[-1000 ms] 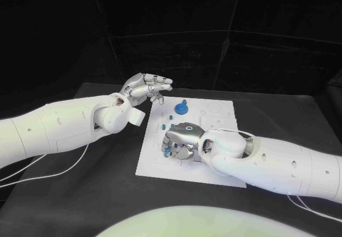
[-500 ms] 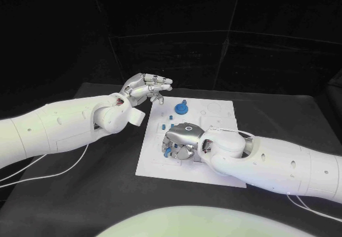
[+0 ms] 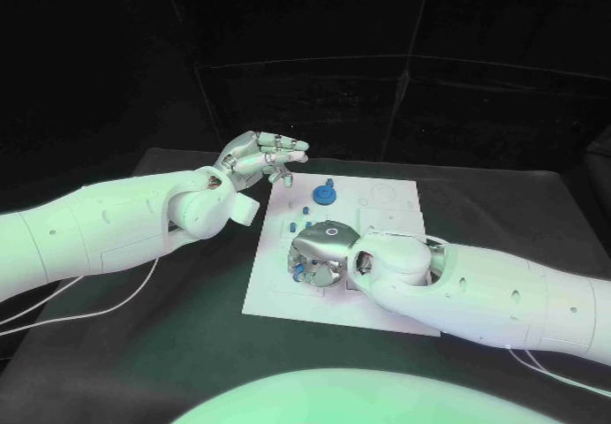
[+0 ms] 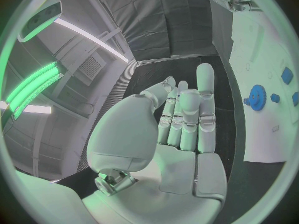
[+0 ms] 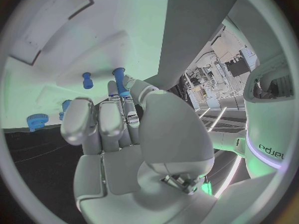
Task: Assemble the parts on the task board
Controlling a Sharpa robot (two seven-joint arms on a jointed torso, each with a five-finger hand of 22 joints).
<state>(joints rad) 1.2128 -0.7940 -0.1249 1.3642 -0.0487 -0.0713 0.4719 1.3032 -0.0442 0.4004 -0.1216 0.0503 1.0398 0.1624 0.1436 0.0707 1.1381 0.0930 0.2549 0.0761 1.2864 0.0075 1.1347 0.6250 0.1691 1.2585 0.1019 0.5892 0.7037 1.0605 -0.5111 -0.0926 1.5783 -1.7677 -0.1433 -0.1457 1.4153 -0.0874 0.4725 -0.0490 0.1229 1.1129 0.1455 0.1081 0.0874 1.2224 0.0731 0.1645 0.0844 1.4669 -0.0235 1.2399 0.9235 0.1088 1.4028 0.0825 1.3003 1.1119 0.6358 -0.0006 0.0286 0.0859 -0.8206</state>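
Black counter [image 3: 153, 353] under dark curtained walls, carrying the white task board [image 3: 382, 199] at its middle.

Assembly judged partway along. Lying flat near the board's far end: a blue gear [image 3: 325, 192], also seen as a toothed blue disc in the left wrist view [image 4: 256, 96]. Just nearside of it, a few small blue pieces [image 3: 307, 212] standing upright on the plate, apparently already seated. Toward the near half of the board, the right hand [image 3: 325, 252] held over the plate, fingers [image 5: 102, 122] curled around a slim blue peg [image 5: 119, 82] pinched at their tips and pointed at the board; seated or only touching, cannot tell. Second short blue peg [image 5: 86, 80] upright on the board just beside it.

Left hand [image 3: 261, 156] raised off the far left corner of the board, holding nothing, fingers [image 4: 187, 114] loosely bent and a little apart.

Left to do, by the look of it: seat the held peg.

No bins or trays about; the board alone acts as holder, with some recesses unfilled at its far right.
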